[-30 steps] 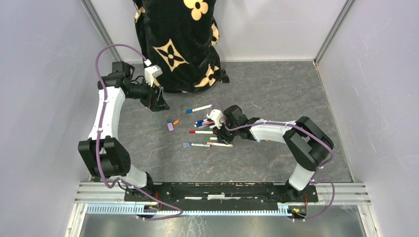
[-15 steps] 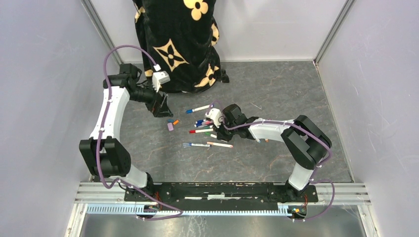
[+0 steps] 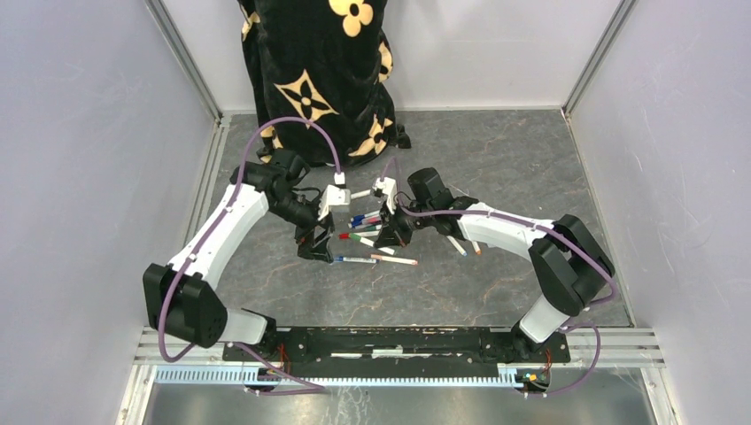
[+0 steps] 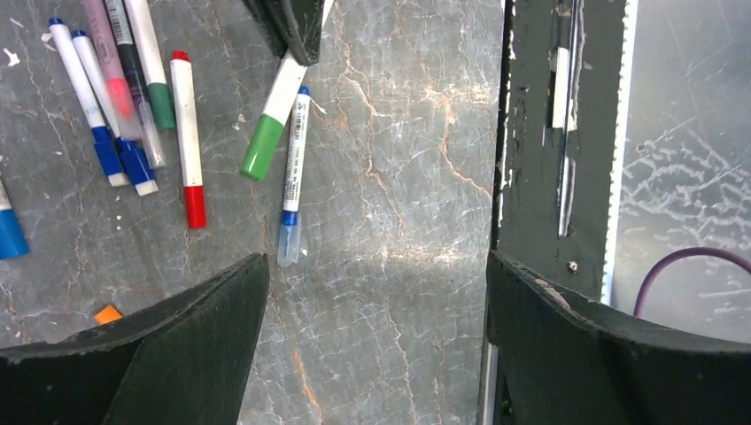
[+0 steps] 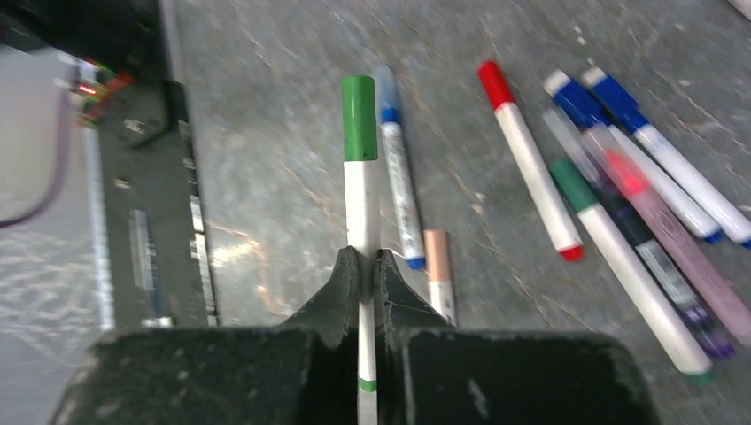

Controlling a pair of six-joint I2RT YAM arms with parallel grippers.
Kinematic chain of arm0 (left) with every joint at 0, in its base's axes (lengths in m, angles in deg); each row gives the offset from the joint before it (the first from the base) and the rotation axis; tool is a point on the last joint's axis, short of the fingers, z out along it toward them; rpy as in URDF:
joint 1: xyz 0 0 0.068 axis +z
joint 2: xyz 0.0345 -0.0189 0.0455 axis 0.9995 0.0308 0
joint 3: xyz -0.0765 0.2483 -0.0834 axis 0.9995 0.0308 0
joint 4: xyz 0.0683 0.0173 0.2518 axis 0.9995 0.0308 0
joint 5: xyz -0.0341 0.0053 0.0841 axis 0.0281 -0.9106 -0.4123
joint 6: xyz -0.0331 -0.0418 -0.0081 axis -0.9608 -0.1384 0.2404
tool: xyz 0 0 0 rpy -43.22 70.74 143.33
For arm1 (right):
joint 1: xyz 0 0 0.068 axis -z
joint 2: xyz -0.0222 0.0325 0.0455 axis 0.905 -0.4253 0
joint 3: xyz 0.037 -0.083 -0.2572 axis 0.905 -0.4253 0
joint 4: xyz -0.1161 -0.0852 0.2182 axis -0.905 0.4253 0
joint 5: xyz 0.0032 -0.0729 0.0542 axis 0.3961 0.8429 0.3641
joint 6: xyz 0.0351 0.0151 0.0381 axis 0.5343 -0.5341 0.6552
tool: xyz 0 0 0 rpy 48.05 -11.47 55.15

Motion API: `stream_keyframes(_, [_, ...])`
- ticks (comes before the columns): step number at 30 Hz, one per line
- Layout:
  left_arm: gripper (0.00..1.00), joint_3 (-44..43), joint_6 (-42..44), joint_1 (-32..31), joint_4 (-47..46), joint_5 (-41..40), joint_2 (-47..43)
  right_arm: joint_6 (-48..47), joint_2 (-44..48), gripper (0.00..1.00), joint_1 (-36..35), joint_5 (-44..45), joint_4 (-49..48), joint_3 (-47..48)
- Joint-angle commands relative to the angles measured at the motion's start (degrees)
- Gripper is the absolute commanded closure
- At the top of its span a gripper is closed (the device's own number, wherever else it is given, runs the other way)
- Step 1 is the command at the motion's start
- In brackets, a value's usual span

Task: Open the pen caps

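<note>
Right end effector (image 5: 365, 266) clamps the white barrel of a pen (image 5: 361, 204), its green cap (image 5: 359, 106) projecting beyond the grip. Left end effector (image 4: 372, 266) gapes wide and empty just left of it; other pens (image 4: 188, 142) lie on the counter (image 4: 398, 177).

No writing can be read. The blue-tipped pen (image 4: 295, 168) near the middle of the surface has fine dark print along its white barrel, too small to make out. A dark-barrelled pen (image 5: 660, 266) carries a blurred label. The black cloth (image 3: 310, 71) at the far edge shows only cream flower and four-pointed star motifs.
</note>
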Motion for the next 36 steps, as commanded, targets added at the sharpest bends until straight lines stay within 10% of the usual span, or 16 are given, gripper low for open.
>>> stream_keyframes(1, [0.04, 2.1, 2.6, -3.0, -6.2, -2.7, -3.5, 8.8, -0.8, 1.00, 1.3, -16.4, -6.0, 4.1])
stream_keyframes(16, [0.21, 7.3, 3.7, -11.0, -16.4, -10.7, -6.2, 13.0, -5.5, 1.00, 1.3, -28.8, -6.3, 8.3])
stream_keyframes(26, [0.86, 8.6, 5.8, -13.2, -16.5, -12.5, -5.8, 12.2, -7.6, 0.99, 1.3, -28.7, -1.8, 11.0])
stream_keyframes(32, [0.93, 8.5, 6.2, -13.4, -16.6, -12.7, -6.0, 17.7, -8.6, 0.67, 0.7, -27.6, -7.2, 10.5])
stream_keyframes(36, [0.93, 8.1, 6.0, -13.5, -16.1, -11.8, -6.0, 22.3, -11.2, 0.64, -0.7, -28.1, -11.4, 11.4])
